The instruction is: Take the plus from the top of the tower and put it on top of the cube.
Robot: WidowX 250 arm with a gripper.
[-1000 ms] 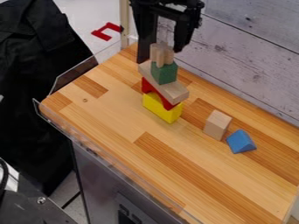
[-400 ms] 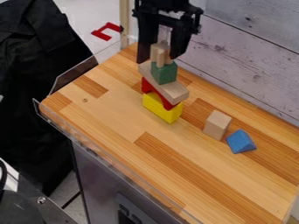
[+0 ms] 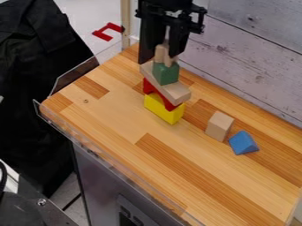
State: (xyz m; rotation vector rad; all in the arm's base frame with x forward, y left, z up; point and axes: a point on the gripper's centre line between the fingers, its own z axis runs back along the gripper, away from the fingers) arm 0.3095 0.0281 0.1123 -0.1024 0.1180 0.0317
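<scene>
My gripper [image 3: 161, 50] hangs at the top of the view over the tower, its two black fingers closed in on the sides of the natural wood plus [image 3: 164, 55]. The plus is at the tower's top, on the green block [image 3: 166, 73]. Under that block lies a slanting wooden plank [image 3: 172, 90], then a red arch [image 3: 149, 87] and a yellow block [image 3: 163, 110] at the bottom. The cube appears as a plain wooden block [image 3: 219, 126], standing by itself to the right of the tower.
A blue triangular block [image 3: 243, 142] lies just right of the wooden block. Behind the wooden table [image 3: 118, 114] runs a whitish plank wall [image 3: 247, 62]. A clear guard [image 3: 75, 73] edges the table's left side.
The gripper's fingers have drawn closer together around the plus, both moving inward. The plus has turned and shifted slightly. The other blocks have not moved.
</scene>
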